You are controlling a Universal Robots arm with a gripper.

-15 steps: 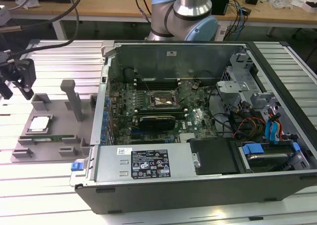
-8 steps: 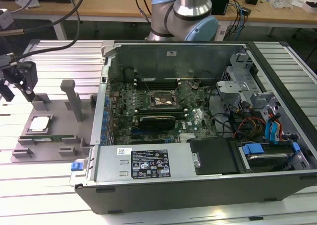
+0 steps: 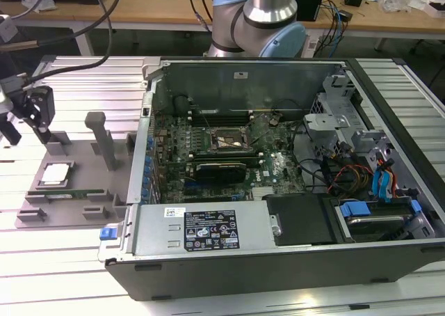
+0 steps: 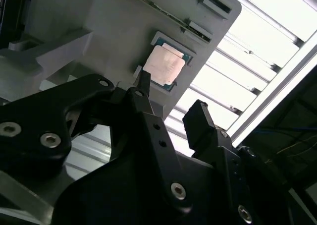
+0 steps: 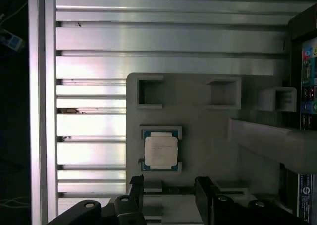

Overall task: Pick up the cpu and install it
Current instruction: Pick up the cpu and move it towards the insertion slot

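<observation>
Grey tray [image 5: 208, 131] holds the cpu [image 5: 161, 151]; gripper [image 5: 169, 181] hangs near it, part open, empty.

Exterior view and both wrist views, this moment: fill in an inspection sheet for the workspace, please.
Surface: ribbed metal table carrying a grey fixture tray and an open computer case.
Job's things: cpu lies flat in its tray recess, not gripped.
Clutter: green memory stick in the tray's slots.
Grippers: gripper open, empty, hovers near the cpu without touching it.
Cables: coloured wires inside the case; black cables hang at the exterior view's left.
Surroundings: wooden bench behind the table.
</observation>
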